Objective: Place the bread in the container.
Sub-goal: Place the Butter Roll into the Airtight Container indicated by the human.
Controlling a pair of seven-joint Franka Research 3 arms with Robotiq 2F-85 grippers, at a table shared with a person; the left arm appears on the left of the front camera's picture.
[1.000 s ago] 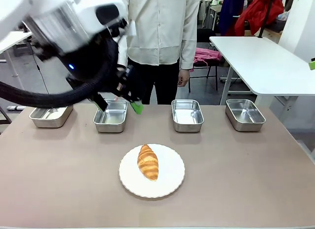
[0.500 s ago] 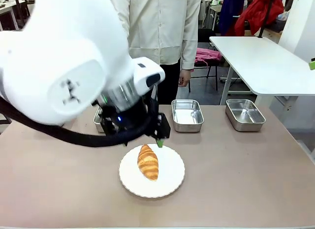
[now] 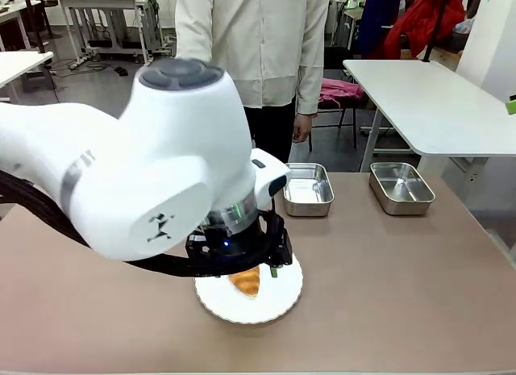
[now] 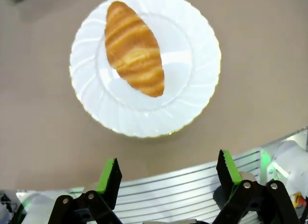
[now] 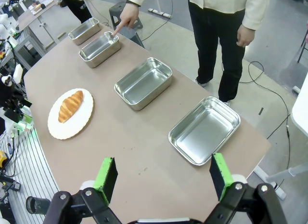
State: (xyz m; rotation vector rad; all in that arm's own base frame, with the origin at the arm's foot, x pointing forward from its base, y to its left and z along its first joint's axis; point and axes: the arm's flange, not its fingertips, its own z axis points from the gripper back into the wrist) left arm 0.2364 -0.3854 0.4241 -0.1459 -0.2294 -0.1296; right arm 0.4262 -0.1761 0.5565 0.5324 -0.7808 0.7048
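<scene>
The croissant (image 4: 134, 48) lies on a round white scalloped plate (image 4: 192, 89). My left gripper (image 4: 168, 170) hovers above the plate's edge, open, nothing between its green pads. In the front view the left arm covers the back of the plate (image 3: 284, 298), and only the croissant's end (image 3: 247, 281) peeks out beneath it. Four steel pans stand in a row in the right wrist view. A person's finger (image 5: 118, 27) points at the container (image 5: 100, 48), second from the far end. My right gripper (image 5: 162, 173) is open, high above the table.
The other pans (image 5: 84, 30), (image 5: 143, 83), (image 5: 204, 129) are empty. In the front view two pans (image 3: 307, 189), (image 3: 401, 187) show at the back right; the rest sit behind my left arm. The person stands at the far edge. A white side table (image 3: 435, 101) is at right.
My left arm has swung from the back-left pans to the middle of the table and dropped down over the plate and croissant. The croissant has not moved.
</scene>
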